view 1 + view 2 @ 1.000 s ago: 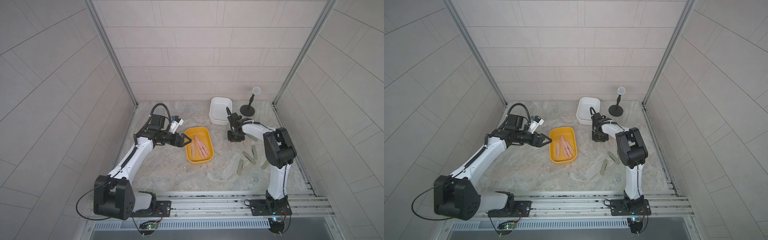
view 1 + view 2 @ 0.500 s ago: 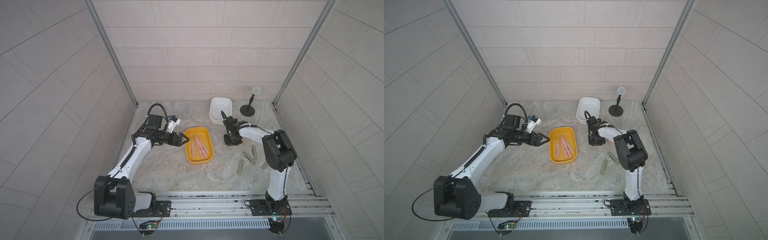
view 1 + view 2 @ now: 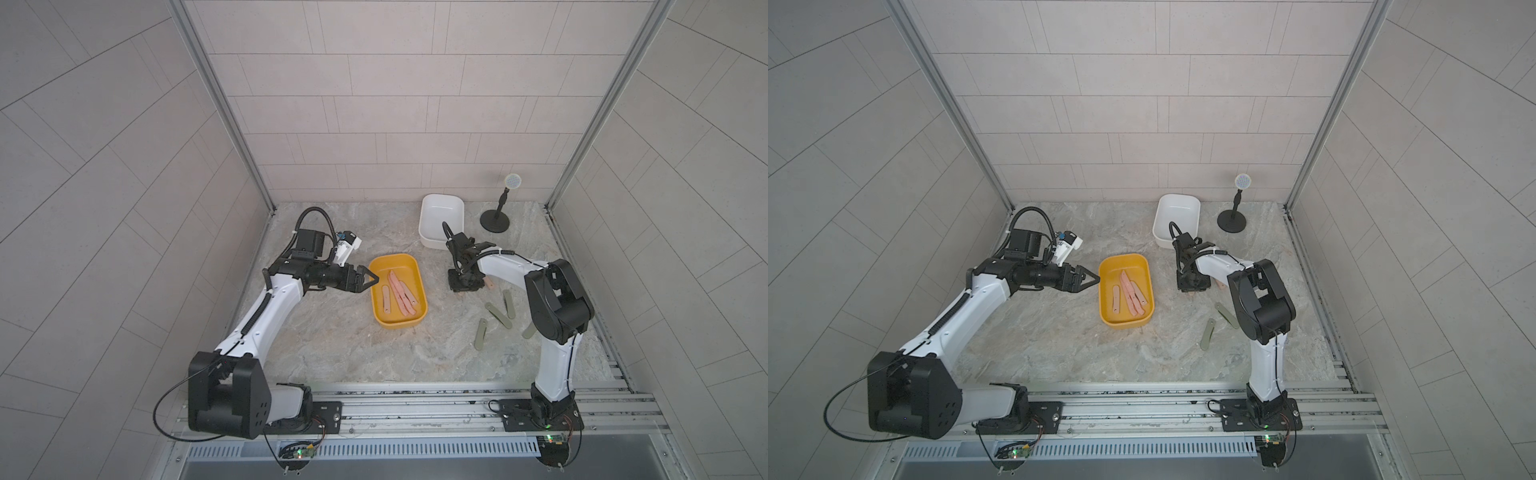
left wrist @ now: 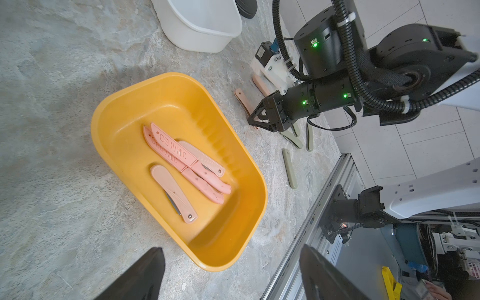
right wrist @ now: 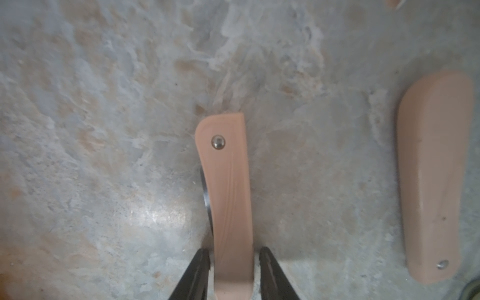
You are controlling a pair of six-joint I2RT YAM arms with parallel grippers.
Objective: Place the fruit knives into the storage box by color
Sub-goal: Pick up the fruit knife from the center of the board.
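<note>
The right gripper (image 5: 233,255) is straddling a pink knife (image 5: 226,194) lying flat on the table (image 3: 332,353), fingers narrowly parted, with slim gaps on both sides. The left gripper (image 3: 372,278) is hovering at the yellow box (image 3: 395,262) rim, fingers spread wide. Four pink knives (image 4: 187,166) are lying inside; grey-green knives (image 3: 498,314) are lying on the table beside the right arm.

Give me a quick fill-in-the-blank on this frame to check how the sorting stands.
1. The yellow tub holds ____ pink knives.
2. The green knives lie on the ____.
3. The right gripper has its jaws either side of a ____ knife.
Missing words: four; table; pink.
</note>
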